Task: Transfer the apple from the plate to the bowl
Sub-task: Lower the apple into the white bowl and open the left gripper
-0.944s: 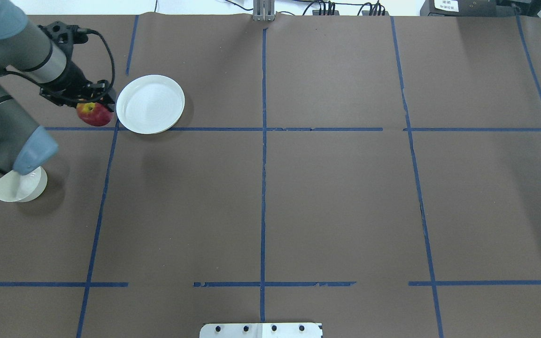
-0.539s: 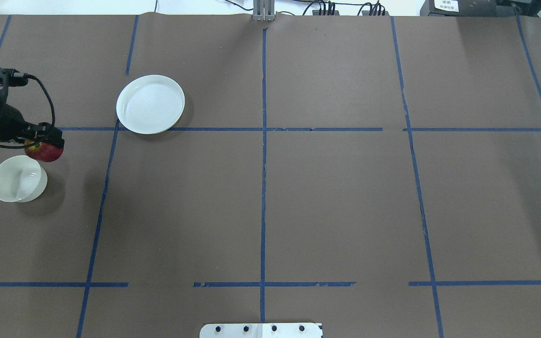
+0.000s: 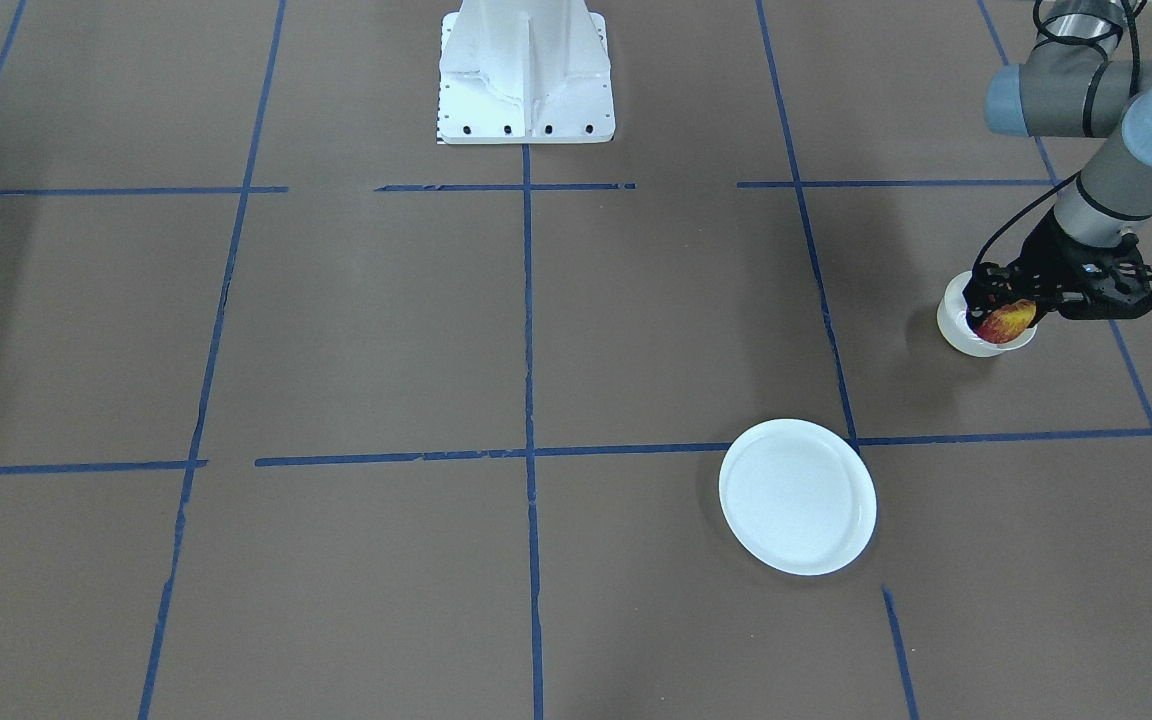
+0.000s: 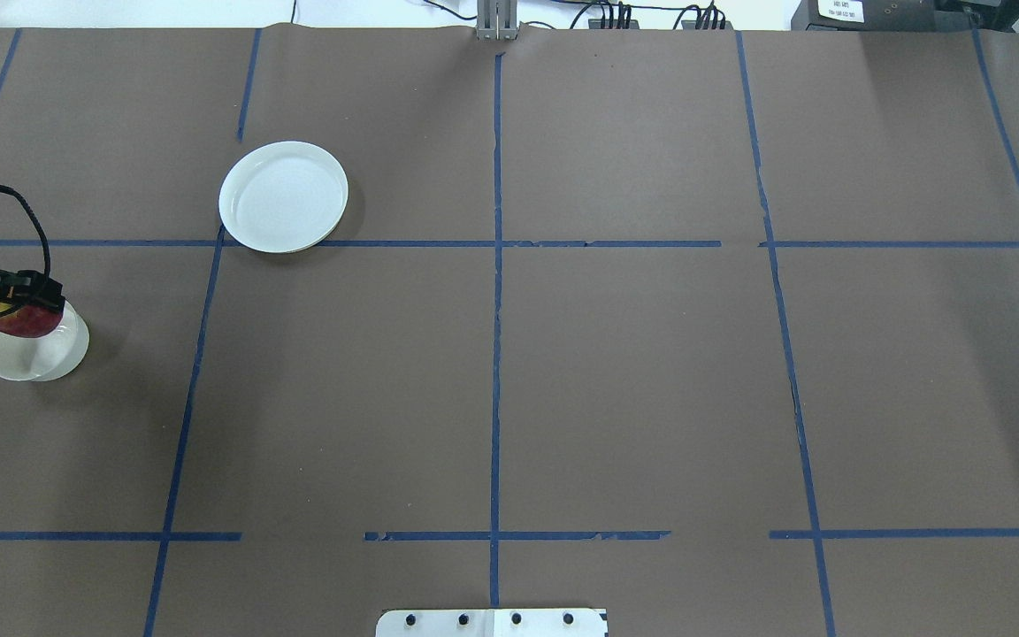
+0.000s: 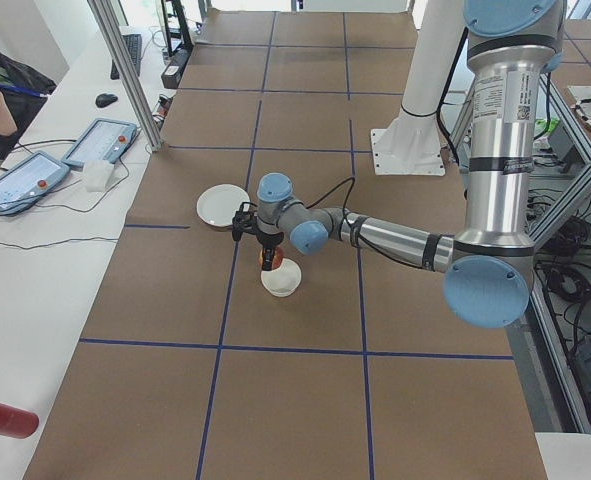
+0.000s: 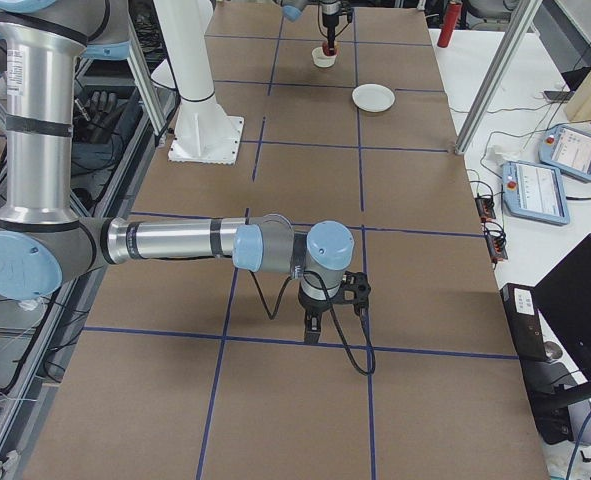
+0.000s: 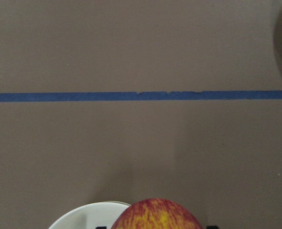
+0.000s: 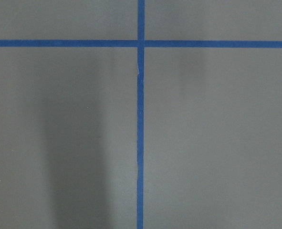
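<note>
Two arms, one apple: the left gripper (image 3: 1002,312) is clamped on the red-and-yellow apple (image 3: 1006,322), fingers closed to the fruit's width, holding it just over the small white bowl (image 3: 952,326). Whether fruit touches bowl can't be told. The wide white plate (image 3: 798,497) lies on the brown table (image 4: 633,372) well apart from the bowl, across a blue tape line (image 4: 203,310). The right gripper (image 6: 313,328) hangs high over the table far from the bowl, toward the opp. end. It's wide open.
</note>
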Controlling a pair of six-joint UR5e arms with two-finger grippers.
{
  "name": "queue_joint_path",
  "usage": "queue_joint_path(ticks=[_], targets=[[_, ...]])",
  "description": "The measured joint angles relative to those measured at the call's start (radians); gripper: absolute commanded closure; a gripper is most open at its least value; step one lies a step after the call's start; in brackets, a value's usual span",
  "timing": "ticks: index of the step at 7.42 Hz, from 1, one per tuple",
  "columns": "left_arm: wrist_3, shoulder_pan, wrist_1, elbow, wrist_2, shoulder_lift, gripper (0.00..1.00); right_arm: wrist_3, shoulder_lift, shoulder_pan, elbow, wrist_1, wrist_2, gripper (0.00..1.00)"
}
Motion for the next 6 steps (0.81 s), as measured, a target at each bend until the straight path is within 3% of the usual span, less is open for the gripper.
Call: queue_joint_path(ticks=[3, 4, 5, 6], targets=[[0.039, 0.001, 0.0, 0.001, -0.007, 0.018, 1.0, 0.001, 0.0, 0.0, 0.0, 0.0, 0.0, 0.0], [0.039, 0.001, 0.0, 0.003, -0.009, 0.022, 0.74, 0.001, 0.0, 0.0, 0.0, 0.0, 0.0, 0.0], [0.04, 0.002, 0.0, 0.004, -0.01, 0.023, 0.01, 0.001, 0.0, 0.0, 0.0, 0.0, 0.0, 0.0], [0.04, 0.003, 0.0, 0.005, -0.01, 0.023, 0.0, 0.001, 0.0, 0.0, 0.0, 0.0, 0.0, 0.0]])
